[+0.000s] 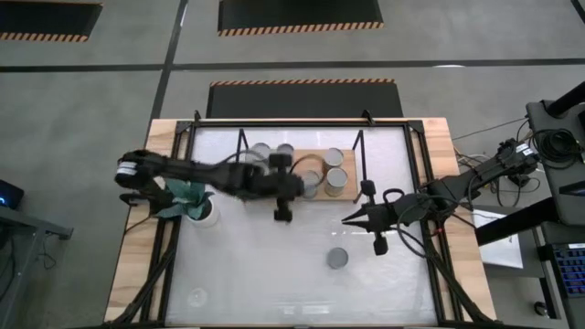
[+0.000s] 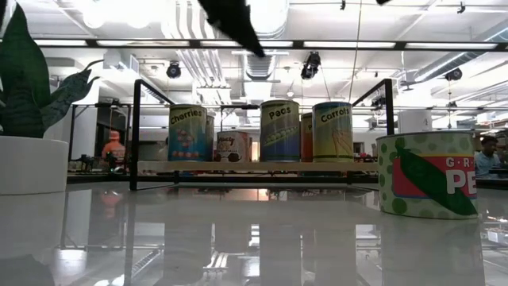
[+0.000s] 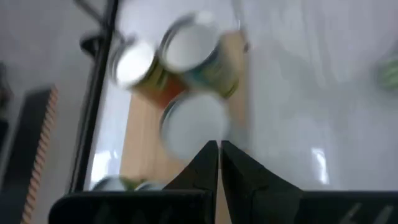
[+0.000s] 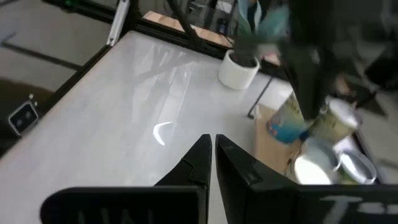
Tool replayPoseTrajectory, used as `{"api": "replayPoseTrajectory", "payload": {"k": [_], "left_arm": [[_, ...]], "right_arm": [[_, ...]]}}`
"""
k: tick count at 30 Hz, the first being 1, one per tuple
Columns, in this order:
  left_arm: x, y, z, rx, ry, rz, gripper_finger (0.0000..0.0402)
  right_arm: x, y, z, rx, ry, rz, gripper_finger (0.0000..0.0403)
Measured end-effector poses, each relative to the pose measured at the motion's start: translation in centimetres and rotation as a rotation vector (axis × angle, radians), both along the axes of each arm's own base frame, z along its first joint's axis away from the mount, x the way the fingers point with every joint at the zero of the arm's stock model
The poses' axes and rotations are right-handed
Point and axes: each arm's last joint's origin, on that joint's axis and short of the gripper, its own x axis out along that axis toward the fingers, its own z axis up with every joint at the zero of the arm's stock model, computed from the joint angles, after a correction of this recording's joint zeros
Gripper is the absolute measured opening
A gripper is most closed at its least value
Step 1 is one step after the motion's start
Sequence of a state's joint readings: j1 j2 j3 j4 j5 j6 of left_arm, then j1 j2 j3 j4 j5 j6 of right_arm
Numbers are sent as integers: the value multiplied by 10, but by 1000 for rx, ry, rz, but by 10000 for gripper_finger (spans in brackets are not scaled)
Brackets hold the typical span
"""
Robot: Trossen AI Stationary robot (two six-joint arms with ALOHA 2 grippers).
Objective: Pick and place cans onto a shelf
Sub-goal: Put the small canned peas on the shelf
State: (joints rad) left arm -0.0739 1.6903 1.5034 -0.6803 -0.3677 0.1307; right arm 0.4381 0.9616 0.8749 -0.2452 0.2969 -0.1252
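Note:
The shelf [image 1: 352,187], a light-wood board in a thin black frame, stands at the table's far middle. Several cans stand on it: "Cherries" [image 2: 187,133], "Peas" [image 2: 279,131], "Carrots" [image 2: 332,131] and a reddish one [image 2: 305,135]. One green-spotted can [image 1: 337,259] stands alone on the table toward the near right and shows large in the low view [image 2: 429,175]. My left gripper [image 1: 297,187] is shut and empty, above the shelf's cans [image 3: 193,121]. My right gripper [image 1: 347,219] is shut and empty above the bare table, right of the shelf's near edge, pointing left [image 4: 213,140].
A white pot with a teal plant [image 1: 203,215] stands on the table's left under my left arm and shows in the low view [image 2: 28,163]. Black frame rails [image 1: 178,228] run along the table's sides. People show in the room behind [image 2: 113,147].

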Motion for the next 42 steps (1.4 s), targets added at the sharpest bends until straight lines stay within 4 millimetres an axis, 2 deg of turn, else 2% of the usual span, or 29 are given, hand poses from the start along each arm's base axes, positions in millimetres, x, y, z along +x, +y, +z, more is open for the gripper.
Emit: {"api": "replayPoseTrajectory", "payload": {"k": [6,9,12,17,22,25,29,34,42], "left_arm": [[-22,-54,12,60,-178,-119,0],[-35,-70,9,48,-276,-178,0],[-51,-79,4,34,-347,-218,0],[-77,-74,2,26,-437,-205,0],[-100,-63,7,62,-502,-121,0],[-108,-59,11,78,-525,-85,0],[-113,-57,15,76,-545,-76,0],[-113,-57,14,75,-539,-75,0],[-111,-58,12,81,-532,-70,0]], "right_arm": [[14,8,-17,137,92,-74,13],[21,12,-28,221,159,-98,13],[24,16,-39,313,269,-105,13],[27,28,-46,413,468,-198,13],[29,47,-48,407,660,-304,13],[31,58,-57,380,729,-334,13],[32,73,-74,364,775,-341,13],[25,82,-94,372,822,-411,13],[25,86,-105,434,758,-403,26]]}}
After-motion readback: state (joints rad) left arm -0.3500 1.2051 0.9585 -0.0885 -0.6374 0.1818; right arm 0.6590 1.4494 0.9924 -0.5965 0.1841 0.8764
